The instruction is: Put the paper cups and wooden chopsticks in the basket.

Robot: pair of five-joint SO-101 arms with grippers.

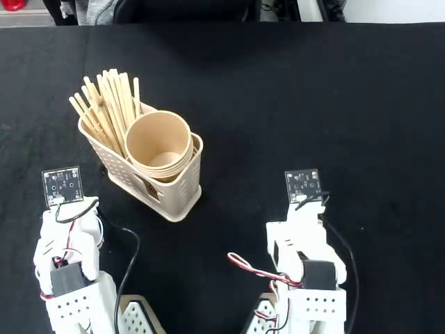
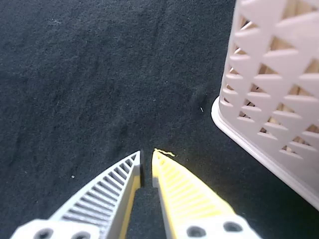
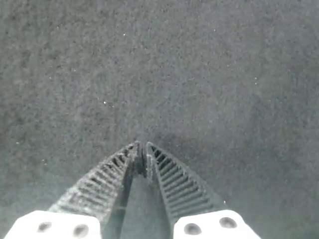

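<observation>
Cups [image 1: 158,142], nested in a stack, stand upright in the basket [image 1: 177,198]. The chopsticks [image 1: 111,104] are bunched in the same basket just beside them and fan out above the rim on the far-left side. The basket sits on a black cloth [image 1: 334,104] that covers the whole table, left of centre and turned at an angle to the table's edges. The cloth is flecked with pale lint.

Both arms sit at the near edge, well apart, the left arm [image 1: 66,257] close to the basket's near-left side and the right arm [image 1: 306,243] off on bare cloth. The left gripper [image 2: 147,159] hangs low over the cloth with its jaws together, near the basket's lattice wall. The right gripper [image 3: 142,149] also has its jaws together, holding nothing. A red and white cable [image 1: 250,268] loops out by the right arm, and a black cable [image 1: 128,257] curls by the left. Beyond the far edge stands a dark chair [image 1: 188,10].
</observation>
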